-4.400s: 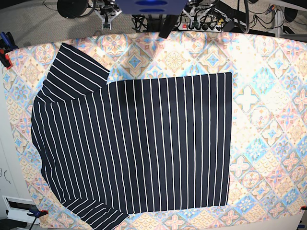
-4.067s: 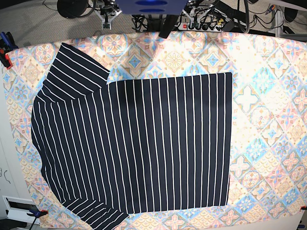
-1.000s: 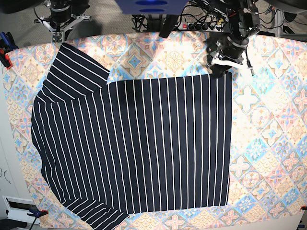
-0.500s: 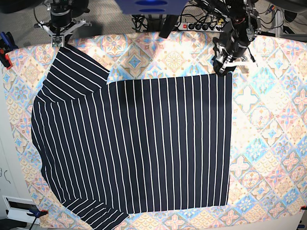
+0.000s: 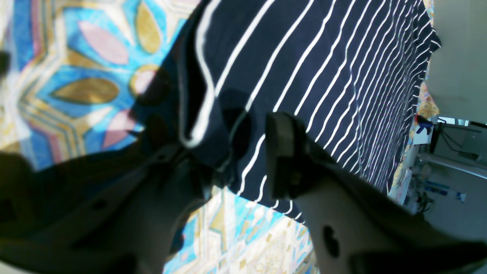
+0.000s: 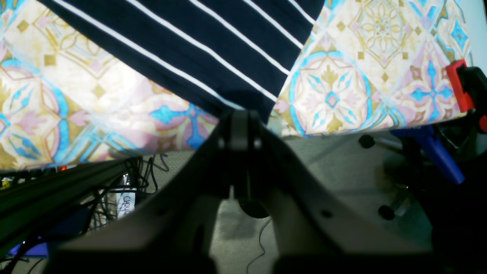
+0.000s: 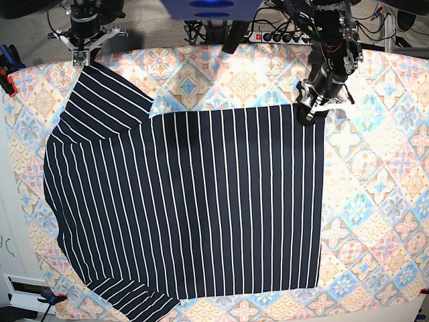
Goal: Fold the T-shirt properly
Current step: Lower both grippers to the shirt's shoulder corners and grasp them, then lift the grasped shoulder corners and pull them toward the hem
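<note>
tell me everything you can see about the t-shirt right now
The T-shirt is dark navy soft fabric with thin white stripes, spread flat on the patterned tablecloth, its sleeves toward the base view's left. The left gripper is open around its slightly lifted hem corner, one finger over the fabric. The right gripper is shut at the far sleeve's corner; whether it pinches cloth is unclear.

The left gripper [image 7: 312, 113] is lowered from the upper right of the base view, its black wrist angled downward, and its fingers [image 5: 279, 152] are held apart around a lifted corner of the dark navy white-striped T-shirt [image 7: 201, 201], one finger under the fabric and one above. The right gripper [image 7: 82, 59] is reached to the far upper-left corner, and its black fingers [image 6: 239, 129] are seen pressed together at the sleeve tip
</note>
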Robot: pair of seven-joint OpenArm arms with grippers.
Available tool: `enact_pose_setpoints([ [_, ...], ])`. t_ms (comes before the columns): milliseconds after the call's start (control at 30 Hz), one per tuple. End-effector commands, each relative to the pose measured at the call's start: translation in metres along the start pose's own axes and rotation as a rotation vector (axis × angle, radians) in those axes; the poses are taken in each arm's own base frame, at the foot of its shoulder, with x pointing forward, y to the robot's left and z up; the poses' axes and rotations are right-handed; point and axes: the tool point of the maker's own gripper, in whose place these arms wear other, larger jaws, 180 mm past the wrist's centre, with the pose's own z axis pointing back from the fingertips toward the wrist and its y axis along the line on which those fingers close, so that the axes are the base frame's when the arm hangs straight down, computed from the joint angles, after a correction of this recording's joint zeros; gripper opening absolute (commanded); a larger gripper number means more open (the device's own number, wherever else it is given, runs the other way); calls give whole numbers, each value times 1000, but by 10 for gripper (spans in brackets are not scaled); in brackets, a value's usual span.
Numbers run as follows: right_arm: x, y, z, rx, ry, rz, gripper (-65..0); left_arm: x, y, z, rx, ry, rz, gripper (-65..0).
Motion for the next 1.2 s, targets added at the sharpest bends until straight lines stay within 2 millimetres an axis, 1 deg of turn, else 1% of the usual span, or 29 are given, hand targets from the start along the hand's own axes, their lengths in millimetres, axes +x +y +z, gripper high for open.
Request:
enact_pose_setpoints([
  [0, 12, -4, -1, -10, -43, 7, -647, -15, 0, -3, 16, 53, -11, -498],
  [67, 20, -4, -6, -12, -62, -2, -642, -21, -3, -4, 10, 72, -21, -603],
  [100, 21, -5, -8, -14, -57, -6, -629, -24, -3, -4, 11, 77, -23, -650],
  [167, 23, -5, -12, -16, -40, -12, -594, -26, -1, -3, 14, 82, -24, -650],
  [233, 29, -5, -17, -19, -37, -18, -549, -29, 4, 0, 24, 88, -22, -650],
  [367, 43, -5, -27, -24, -54, -31, -477, -30, 5, 1, 27, 90, -22, -650],
  [433, 47, -5, -31, -26, -44, -38, -447, -29, 6, 1, 28, 89, -25, -650],
  [567, 53, -5, -40, -31, -19, -52, -407, -27, 7, 1, 31, 85, -25, -650],
  [700, 41, -31, -50, -98, 22, -84, -397, -27, 7, 1, 31, 85, -25, -650],
  [767, 29, -38, -56, -109, 51, -130, -397, -27, 7, 1, 31, 85, -25, -650],
  [833, 15, -41, -61, -100, 83, -222, -397, -26, 7, 1, 31, 84, -27, -650],
  [933, -2, -57, -66, -95, 117, -315, -394, -26, 7, 1, 31, 84, -27, -650],
  [1033, -8, -64, -69, -70, 127, -407, -395, -26, 7, 1, 31, 84, -27, -650],
  [1167, -4, -64, -69, -50, 116, -460, -395, -26, 7, 1, 31, 84, -27, -650],
])
